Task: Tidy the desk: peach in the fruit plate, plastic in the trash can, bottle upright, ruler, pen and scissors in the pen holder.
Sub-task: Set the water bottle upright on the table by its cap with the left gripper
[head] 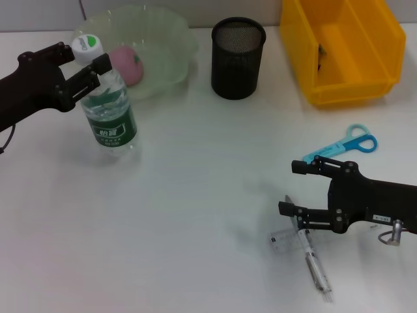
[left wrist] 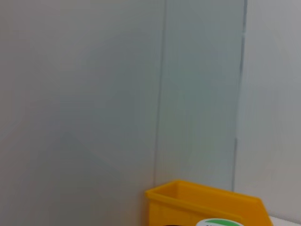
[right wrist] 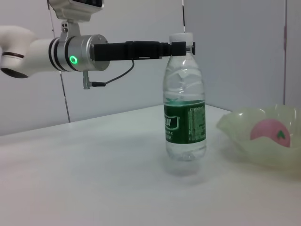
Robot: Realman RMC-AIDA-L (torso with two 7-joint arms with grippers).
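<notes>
Left gripper (head: 85,57): you have it pinching the neck of the bottle (head: 109,111), which stands upright near the tabletop's left edge.
Peach (head: 128,64): in the fruit plate (head: 171,45), far-left corner.
Pen holder (head: 238,59): far edge, middle.
Right gripper (head: 294,188): fingers spread, low over the ruler (head: 285,240) and pen (head: 315,266) at the near edge.
Scissors (head: 344,146): near your right edge.
Trash can (head: 339,49): far-right corner.
</notes>
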